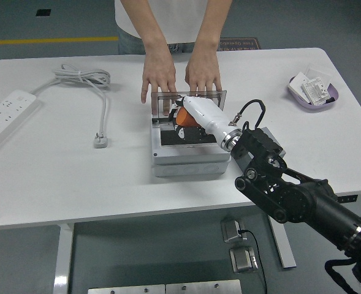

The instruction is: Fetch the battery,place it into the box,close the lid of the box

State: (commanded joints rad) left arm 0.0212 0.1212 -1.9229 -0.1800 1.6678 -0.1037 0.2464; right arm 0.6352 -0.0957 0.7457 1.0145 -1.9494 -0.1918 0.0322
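Head view is showing the orange battery (186, 118) sitting inside the grasp of the right robot hand (185, 116), directly over the dark opening of the grey box (189, 160) (whether it is already touching the floor of the opening cannot be told from this angle). The battery is lying under the white palm, so only its orange side is peeking out toward the left of the wrist; its long axis seems to be running roughly left to right across the opening, though most of it is hidden. The robot hand is curling its fingers around the battery, with the black arm reaching in from the lower right and crossing the front right corner of the box.

Just behind the battery the clear lid (191, 99) is standing open, tilted back. A person at the far side is pressing both hands, one (159, 78) and the other (203, 75), flat against it. So the drop point is straight below the grasp, and the lid, hinged at the far edge, is lying beyond the fingers.

Beside the box on the right a grey block (272, 142) is resting on the white surface (76, 177). The left robot hand is not showing anywhere. By my judgement, releasing downward is what comes next, then swinging the lid toward the near edge.
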